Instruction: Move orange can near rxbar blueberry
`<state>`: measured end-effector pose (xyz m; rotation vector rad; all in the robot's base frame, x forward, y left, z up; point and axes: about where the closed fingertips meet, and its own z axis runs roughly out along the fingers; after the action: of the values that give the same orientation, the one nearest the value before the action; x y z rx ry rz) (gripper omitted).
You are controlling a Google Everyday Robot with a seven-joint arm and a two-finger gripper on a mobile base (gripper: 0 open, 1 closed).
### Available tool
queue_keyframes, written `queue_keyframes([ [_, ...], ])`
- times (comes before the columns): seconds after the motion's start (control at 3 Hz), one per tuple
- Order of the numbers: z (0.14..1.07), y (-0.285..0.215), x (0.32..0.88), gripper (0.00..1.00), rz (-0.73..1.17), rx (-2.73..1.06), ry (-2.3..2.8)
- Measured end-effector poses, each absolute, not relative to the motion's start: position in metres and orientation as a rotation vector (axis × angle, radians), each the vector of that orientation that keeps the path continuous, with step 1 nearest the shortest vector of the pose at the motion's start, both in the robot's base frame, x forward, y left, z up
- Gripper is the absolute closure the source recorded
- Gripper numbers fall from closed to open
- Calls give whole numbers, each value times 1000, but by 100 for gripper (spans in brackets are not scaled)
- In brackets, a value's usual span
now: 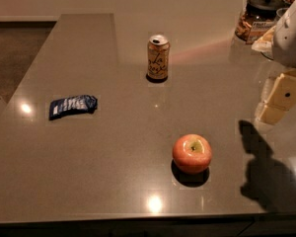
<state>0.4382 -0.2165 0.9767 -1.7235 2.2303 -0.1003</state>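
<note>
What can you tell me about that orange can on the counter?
The orange can is slim, shiny metal, orange-tan with dark curly writing and a silver top. It stands upright on the grey-brown counter, towards the back, with a dark shadow at its base. Nothing touches it but the counter. The gripper hangs at the right edge, well apart from it.

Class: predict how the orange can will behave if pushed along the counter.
The orange can stands upright, tall and slim, so a high push would probably tip it; lying down, it may roll. The glossy counter should let it slide. The gripper is at the right edge, apart from it.
</note>
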Motion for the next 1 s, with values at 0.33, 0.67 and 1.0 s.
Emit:
queue_keyframes([
  [0.33,977,-216,438,0,-100,-1723,2230],
  [0.67,975,-204,456,0,-58,-1712,2212],
  [1.0,971,-190,478,0,7,-1695,2195],
])
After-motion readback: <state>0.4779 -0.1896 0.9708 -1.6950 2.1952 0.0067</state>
